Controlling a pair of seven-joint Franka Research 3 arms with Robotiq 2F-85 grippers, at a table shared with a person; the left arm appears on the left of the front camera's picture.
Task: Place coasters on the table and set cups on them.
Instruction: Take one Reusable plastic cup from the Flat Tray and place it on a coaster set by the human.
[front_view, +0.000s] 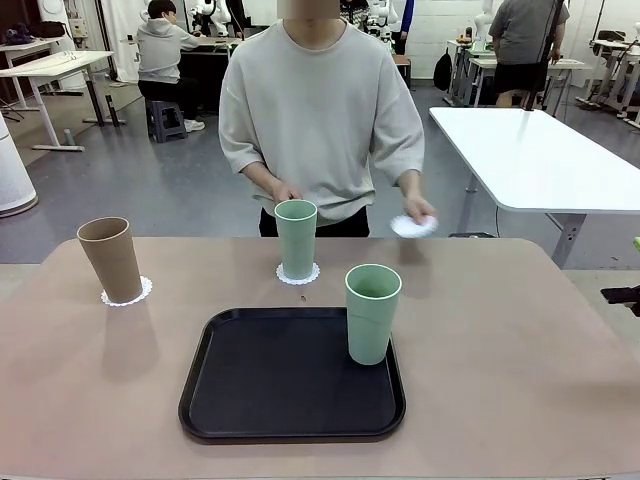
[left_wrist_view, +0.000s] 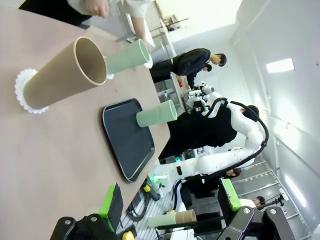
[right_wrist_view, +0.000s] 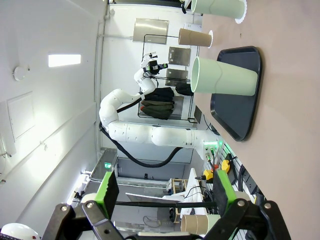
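On the beige table (front_view: 520, 380) a brown cup (front_view: 110, 258) stands on a lacy white coaster (front_view: 127, 293) at the far left. A mint green cup (front_view: 296, 238) stands on a second coaster (front_view: 298, 275) at the far middle, with the person's hand (front_view: 283, 194) just behind it. Another green cup (front_view: 372, 312) stands upright on the black tray (front_view: 290, 375), at its right side. The person's other hand holds a third coaster (front_view: 413, 225) above the far edge. My left gripper (left_wrist_view: 170, 202) is open and holds nothing. My right gripper (right_wrist_view: 165, 192) is open too, at the table's right edge (front_view: 628, 270).
The person stands at the table's far side, in the middle. A white-topped table (front_view: 530, 150) stands behind on the right. Bare tabletop lies to the right of the tray and in front of the brown cup.
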